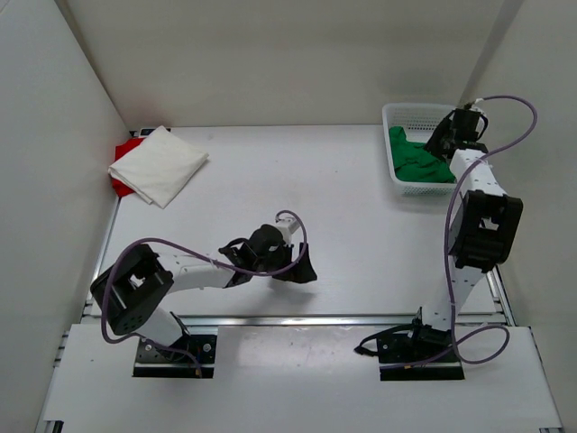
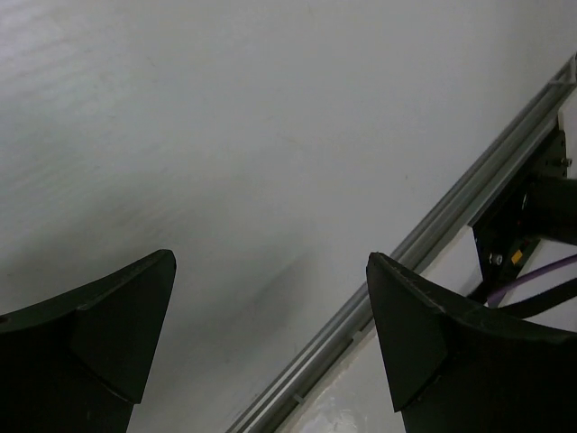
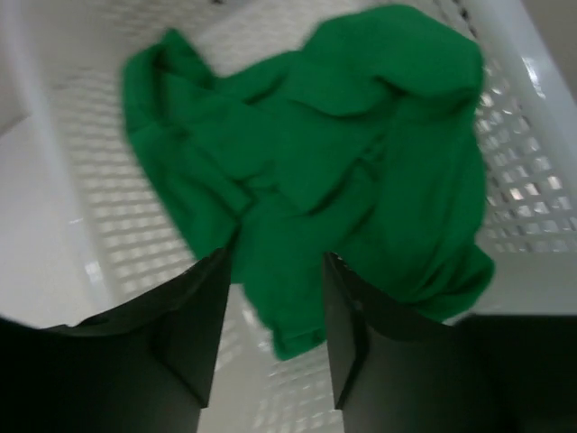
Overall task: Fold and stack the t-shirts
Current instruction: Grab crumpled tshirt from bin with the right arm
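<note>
Two views show green shirt (image 3: 361,135) — overhead alone, white shirt (image 1: 160,165).

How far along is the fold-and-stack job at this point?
Done: the white t-shirt lies folded on the red t-shirt in the far left corner. In hand: the right hand, open, is over the green t-shirt, crumpled in the basket. Left: lift it out, fold it, add it to the stack. The left hand hangs open.
</note>
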### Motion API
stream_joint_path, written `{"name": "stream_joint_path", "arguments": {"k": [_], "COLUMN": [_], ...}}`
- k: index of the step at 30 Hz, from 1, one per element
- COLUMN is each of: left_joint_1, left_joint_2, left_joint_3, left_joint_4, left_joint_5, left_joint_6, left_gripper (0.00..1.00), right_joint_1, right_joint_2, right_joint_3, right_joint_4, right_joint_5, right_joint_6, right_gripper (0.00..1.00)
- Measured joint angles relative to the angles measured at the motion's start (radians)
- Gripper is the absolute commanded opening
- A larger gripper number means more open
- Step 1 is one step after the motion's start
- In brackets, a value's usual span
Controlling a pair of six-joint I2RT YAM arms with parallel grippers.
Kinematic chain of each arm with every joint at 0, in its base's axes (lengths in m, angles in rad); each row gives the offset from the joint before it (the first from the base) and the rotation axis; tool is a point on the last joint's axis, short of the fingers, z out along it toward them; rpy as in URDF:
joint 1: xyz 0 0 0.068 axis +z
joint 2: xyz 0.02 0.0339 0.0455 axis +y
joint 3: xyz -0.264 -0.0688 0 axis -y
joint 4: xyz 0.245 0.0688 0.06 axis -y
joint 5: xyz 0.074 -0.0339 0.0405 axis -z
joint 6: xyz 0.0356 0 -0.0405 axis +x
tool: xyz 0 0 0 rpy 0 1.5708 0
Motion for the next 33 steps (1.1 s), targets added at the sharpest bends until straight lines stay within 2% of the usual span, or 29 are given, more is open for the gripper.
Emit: {"name": "stream_joint_path", "arguments": {"k": [6,13,14,16,18,21,28,33], "left_joint_1": [-0.062,-0.029,-0.023,-0.013,-0.001,0.009,0.034,0.086], "left_joint_2": [0.014,0.009,0.009,0.007,0.003,-0.007,-0.031,-0.067], "left_joint_3": [-0.021,-0.068,-0.072,-0.077,-0.077,-0.077,-0.077,-0.072], "left_joint_4": [0.077,0.154,0.159,0.165,0.168,0.169,0.163,0.123], "left_joint_5": [0.022,0.032,0.032,0.032,0.033,0.033,0.034,0.050], "left_joint_6": [-0.023,-0.042,-0.045,-0.049,-0.051,-0.053,-0.056,-0.051], "left_gripper": [0.99,0.99,0.98,0.99,0.98,0.99,0.99,0.98], "right_joint_1": [-0.074,-0.066,-0.065,-0.060,-0.054,-0.050,-0.035,-0.005], "right_joint_2": [0.191,0.330,0.354,0.396,0.435,0.467,0.436,0.271], "right_joint_3": [0.115,0.256,0.291,0.350,0.403,0.455,0.529,0.528], "right_joint_4": [-0.103,-0.163,-0.169,-0.181,-0.196,-0.222,-0.299,-0.349], "right_joint_5": [-0.010,-0.034,-0.039,-0.046,-0.056,-0.070,-0.071,-0.107], "right_joint_6": [-0.030,-0.057,-0.059,-0.064,-0.071,-0.076,-0.068,-0.049], "right_gripper": [0.53,0.54,0.52,0.43,0.23,0.01,0.00,0.00]}}
